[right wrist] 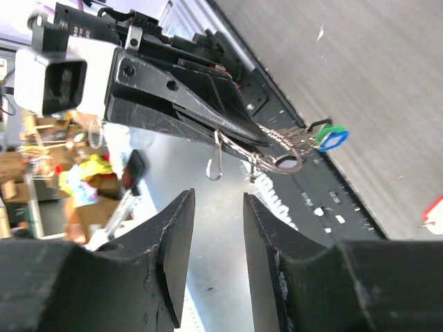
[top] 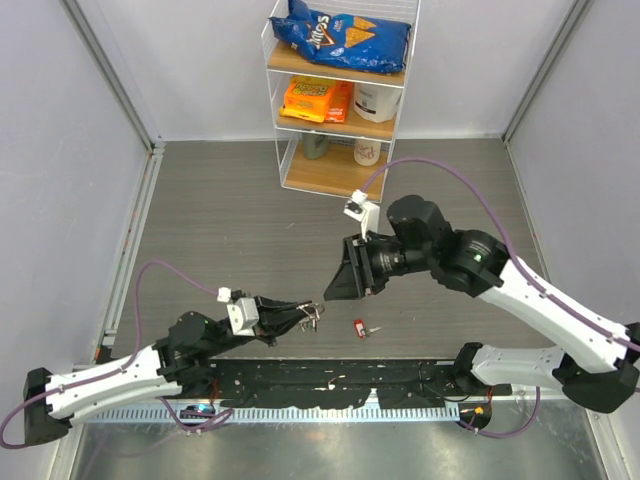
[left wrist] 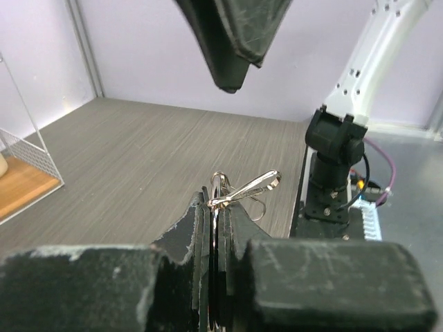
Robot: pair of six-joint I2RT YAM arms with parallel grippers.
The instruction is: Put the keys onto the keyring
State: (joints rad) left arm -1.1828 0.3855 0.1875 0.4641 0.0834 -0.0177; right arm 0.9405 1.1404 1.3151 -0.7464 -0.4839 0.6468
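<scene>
My left gripper (top: 303,317) is shut on the thin silver keyring (top: 316,314), held up off the table. In the left wrist view the keyring (left wrist: 223,185) sticks out from the tips of the left gripper (left wrist: 217,207), with a bent wire loop across it. The right wrist view shows a green key and a blue key (right wrist: 331,135) hanging on the keyring (right wrist: 287,163). A red key (top: 362,327) lies loose on the table, also seen as a red key (right wrist: 435,207) at the frame edge. My right gripper (top: 334,285) stands open just above the ring; the right gripper (right wrist: 218,199) holds nothing.
A wire shelf (top: 340,100) with snack bags and cups stands at the back. The black mounting rail (top: 330,385) runs along the near edge, nearer than the red key's spot. Grey walls close in both sides.
</scene>
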